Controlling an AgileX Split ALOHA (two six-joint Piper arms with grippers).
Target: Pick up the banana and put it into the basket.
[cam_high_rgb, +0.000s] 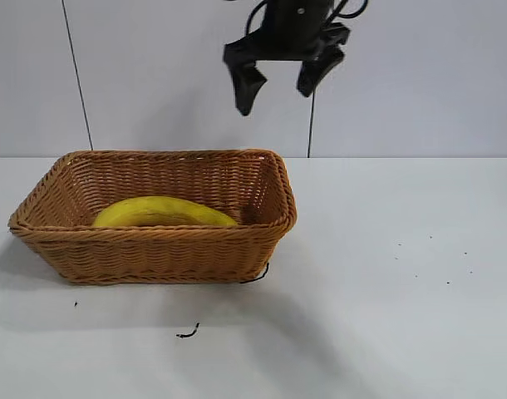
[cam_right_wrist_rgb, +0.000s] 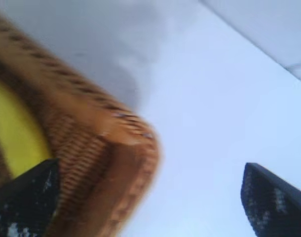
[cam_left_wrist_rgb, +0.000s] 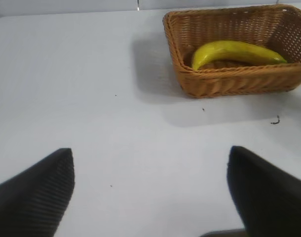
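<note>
The yellow banana (cam_high_rgb: 162, 212) lies inside the wicker basket (cam_high_rgb: 154, 253), which stands left of centre on the white table. My right gripper (cam_high_rgb: 276, 98) hangs open and empty high above the basket's right end, well clear of the rim. In the right wrist view its gripper (cam_right_wrist_rgb: 150, 165) shows the basket's corner (cam_right_wrist_rgb: 106, 163) and a bit of the banana (cam_right_wrist_rgb: 12, 133) below. My left gripper (cam_left_wrist_rgb: 150, 150) is open and empty over bare table, far from the basket (cam_left_wrist_rgb: 239, 81) and the banana (cam_left_wrist_rgb: 234, 52). It is out of the exterior view.
A small black scrap (cam_high_rgb: 187, 333) lies on the table in front of the basket, and shows in the left wrist view (cam_left_wrist_rgb: 275, 120). A white wall with a thin black cable (cam_high_rgb: 77, 75) stands behind the table.
</note>
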